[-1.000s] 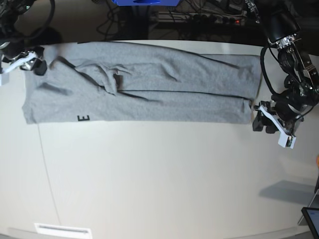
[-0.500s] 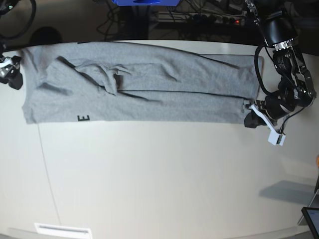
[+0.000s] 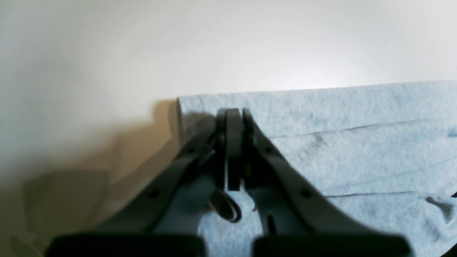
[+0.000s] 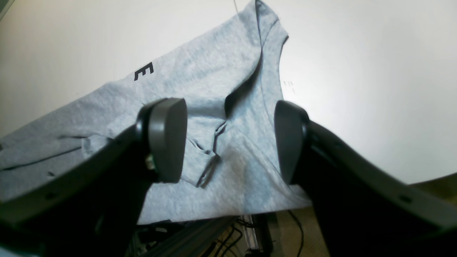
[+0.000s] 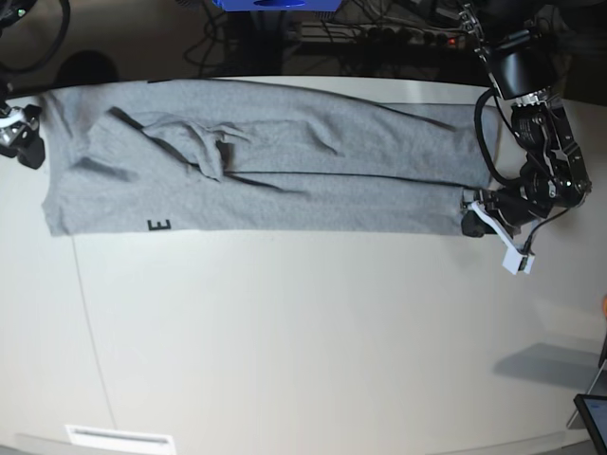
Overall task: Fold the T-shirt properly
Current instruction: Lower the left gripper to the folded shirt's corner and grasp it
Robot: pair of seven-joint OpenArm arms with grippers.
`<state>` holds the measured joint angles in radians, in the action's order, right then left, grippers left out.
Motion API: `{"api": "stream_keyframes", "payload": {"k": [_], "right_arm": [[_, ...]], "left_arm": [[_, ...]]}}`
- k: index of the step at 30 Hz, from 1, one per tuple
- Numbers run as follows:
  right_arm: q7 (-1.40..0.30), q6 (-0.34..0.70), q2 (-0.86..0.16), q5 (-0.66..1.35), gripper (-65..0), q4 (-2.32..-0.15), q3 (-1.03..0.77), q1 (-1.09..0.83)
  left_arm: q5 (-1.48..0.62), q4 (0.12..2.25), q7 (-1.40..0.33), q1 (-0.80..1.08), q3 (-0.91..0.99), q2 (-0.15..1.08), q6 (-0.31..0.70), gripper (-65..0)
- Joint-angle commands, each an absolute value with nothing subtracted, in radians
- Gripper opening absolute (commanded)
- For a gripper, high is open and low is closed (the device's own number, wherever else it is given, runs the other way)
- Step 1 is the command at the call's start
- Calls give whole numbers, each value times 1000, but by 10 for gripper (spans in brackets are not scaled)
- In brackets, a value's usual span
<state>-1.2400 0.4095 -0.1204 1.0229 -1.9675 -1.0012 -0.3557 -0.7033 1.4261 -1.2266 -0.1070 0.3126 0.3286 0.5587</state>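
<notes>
Since a second ago, both arms have shifted: the left gripper (image 5: 471, 221) has moved in from beside the cloth onto its lower right corner, and the right gripper (image 5: 21, 137) has drawn back to the far left edge of the base view.

A grey T-shirt (image 5: 285, 161) lies folded into a long band across the upper part of the white table (image 5: 303, 351), from upper left to upper right. Its fabric is soft heathered knit, with shallow creases running lengthwise and a bunched, rumpled fold left of centre. One black block letter E (image 5: 159, 225) shows at the lower left edge.

In the left wrist view, the left gripper's fingers (image 3: 234, 142) are pressed together at the tips, sitting on the corner of the shirt; whether cloth is pinched between them cannot be told. They are dark, smooth, tapering plastic.

In the right wrist view, the right gripper's rounded dark pads (image 4: 167, 139) stand wide apart and hold nothing, with the shirt's end visible between them. Beyond the table's far edge, dark cables (image 5: 379, 33) lie tangled.
</notes>
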Motion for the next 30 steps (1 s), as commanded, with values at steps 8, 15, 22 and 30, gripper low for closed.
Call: {"api": "stream_keyframes", "payload": {"k": [8,15,22,30], "right_arm": [[-1225,412,-134,1044,-279,-1982,-1006,-358],[-1225,412,-134,1044,-279,-1982,-1006,-358],[-1225,412,-134,1044,-279,-1982,-1006,-357],[-1225,412,-134,1044,-279,-1982,-1006,-351]], "left_arm": [[-714,1440,-1213,-67,314,358,564,-650],[-723,1494,-1213,7,226,390,564,-650],[-722,1747,-1264,159,236,424,564,-650],[-716,1870,-1262,222,334,452,564,-650]]}}
